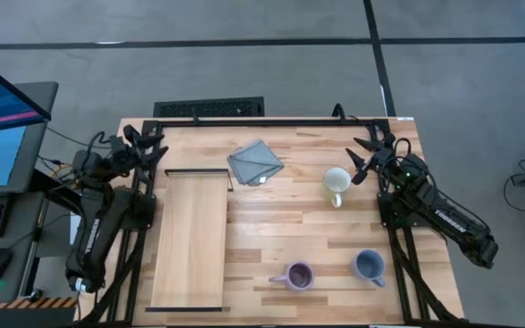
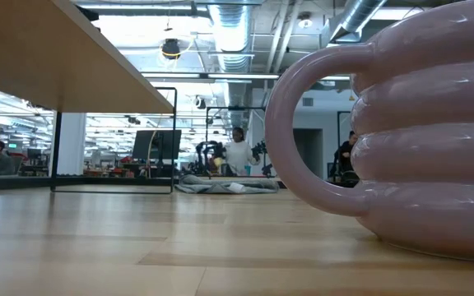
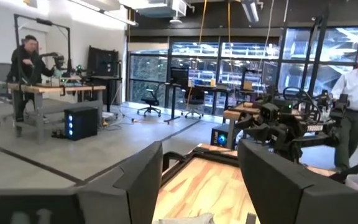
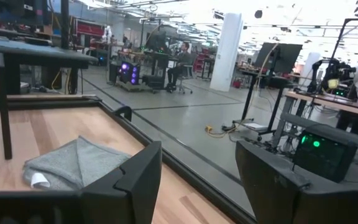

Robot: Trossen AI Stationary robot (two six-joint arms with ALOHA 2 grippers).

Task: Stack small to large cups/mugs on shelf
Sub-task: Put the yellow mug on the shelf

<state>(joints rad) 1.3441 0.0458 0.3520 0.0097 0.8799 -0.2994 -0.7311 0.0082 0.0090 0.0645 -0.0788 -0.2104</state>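
Plank table (image 1: 272, 219), both gripper sets raised, splayed, at far corners.

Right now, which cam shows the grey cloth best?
High view: the whole grey cloth lies unobstructed on the table, beside the shelf. The right wrist view shows it close but partly behind that gripper's finger. The low view shows it small and far off. The left wrist view barely shows it.

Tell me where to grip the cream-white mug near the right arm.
Pinch the rim wall of the cream-white ceramic mug from above. It stands upright, mouth open upward, its handle pointing toward the table's front edge, so close the open right gripper across the rim's far side, clear of the handle.
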